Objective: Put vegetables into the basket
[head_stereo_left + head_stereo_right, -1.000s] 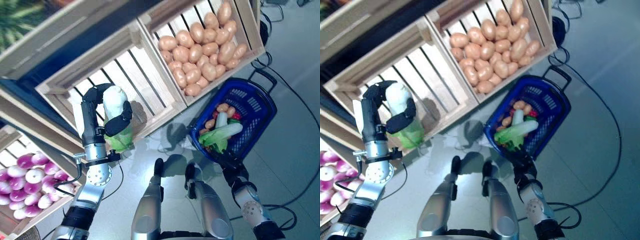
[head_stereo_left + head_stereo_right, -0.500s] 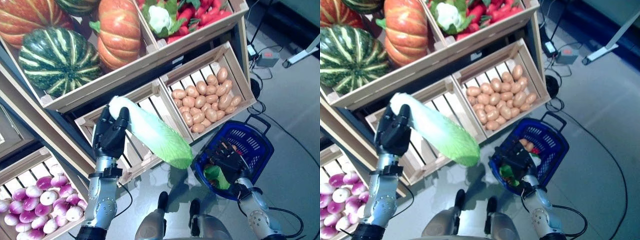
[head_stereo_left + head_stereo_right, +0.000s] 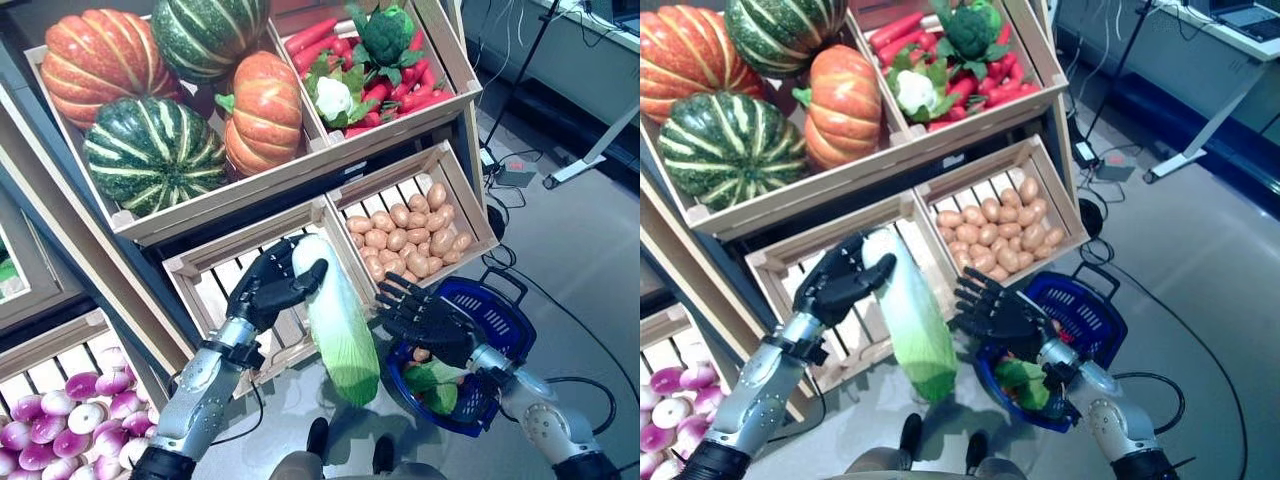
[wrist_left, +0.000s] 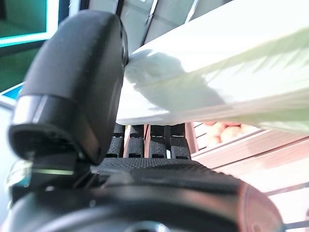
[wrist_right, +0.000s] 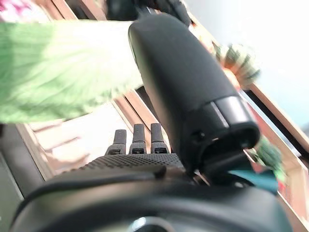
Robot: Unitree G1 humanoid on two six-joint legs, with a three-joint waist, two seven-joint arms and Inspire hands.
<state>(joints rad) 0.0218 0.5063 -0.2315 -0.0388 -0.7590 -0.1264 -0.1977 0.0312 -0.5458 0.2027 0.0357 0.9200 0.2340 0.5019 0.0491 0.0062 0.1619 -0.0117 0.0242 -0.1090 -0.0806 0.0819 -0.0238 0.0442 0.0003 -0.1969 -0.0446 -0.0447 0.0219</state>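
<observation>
My left hand (image 3: 268,288) is shut on the white stem end of a long napa cabbage (image 3: 338,330). The cabbage hangs down with its green leafy tip low, in front of the lower crates. It also shows in the left wrist view (image 4: 207,82), pinched between thumb and fingers. My right hand (image 3: 428,320) is open with straight fingers, just right of the cabbage and above the near rim of the blue basket (image 3: 508,322). The basket stands on the floor and holds a green leafy vegetable (image 3: 435,382) and small orange-brown ones. The cabbage shows past the right hand in the right wrist view (image 5: 63,67).
A wooden stand (image 3: 300,170) with slanted crates of vegetables rises behind and left of the basket. A black cable (image 3: 590,330) runs over the grey floor to the right. A table leg (image 3: 595,150) stands at the far right.
The camera has tilted up and the whole picture shifted. My left hand has brought the cabbage to the right and lifted it. My right hand has risen from the basket towards it.
</observation>
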